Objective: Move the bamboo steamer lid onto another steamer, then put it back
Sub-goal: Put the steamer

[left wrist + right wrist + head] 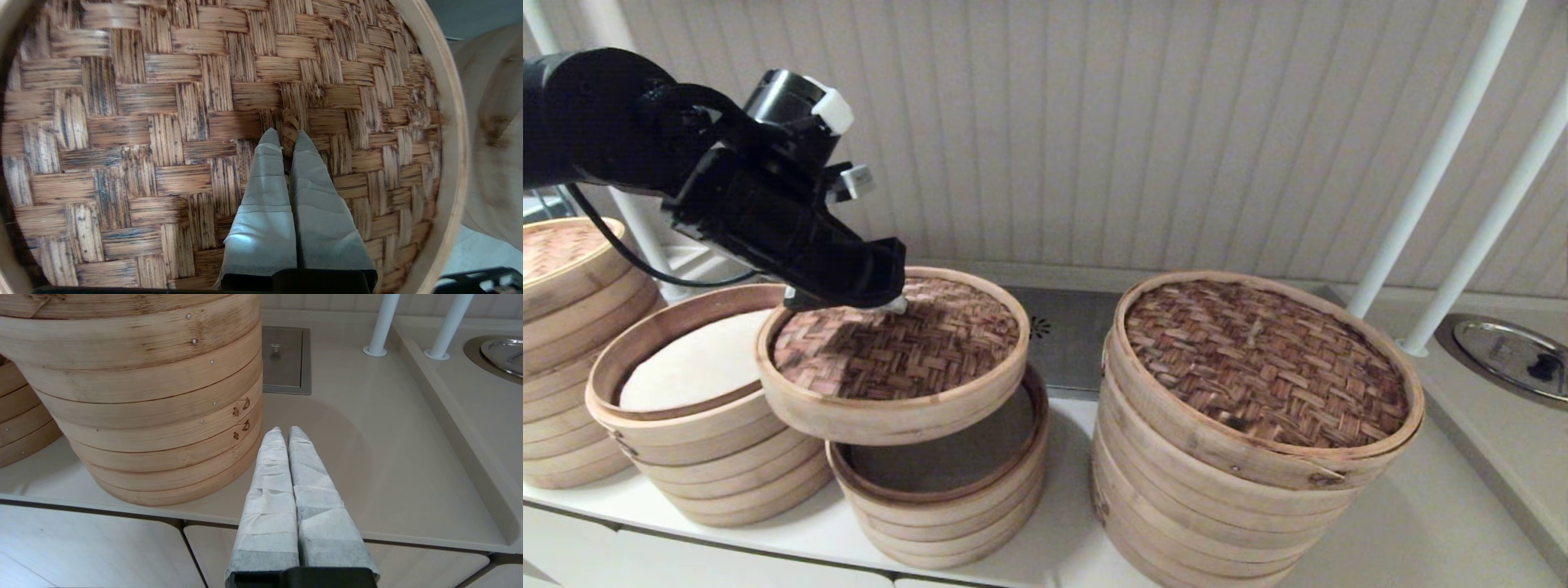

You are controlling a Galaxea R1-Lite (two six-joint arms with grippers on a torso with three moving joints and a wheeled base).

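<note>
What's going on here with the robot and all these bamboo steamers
The left gripper is shut on the small loop handle of the bamboo steamer lid and holds it tilted in the air, between the open medium steamer and the smallest steamer, overlapping both. The right gripper idles shut beside the biggest steamer.

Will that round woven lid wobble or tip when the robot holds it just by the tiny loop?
Probably a bit: the bamboo steamer lid hangs tilted from the left gripper, pinched only at its small centre loop. It looks stiff, keeping its round shape, and likely light, since that thin loop carries it.
</note>
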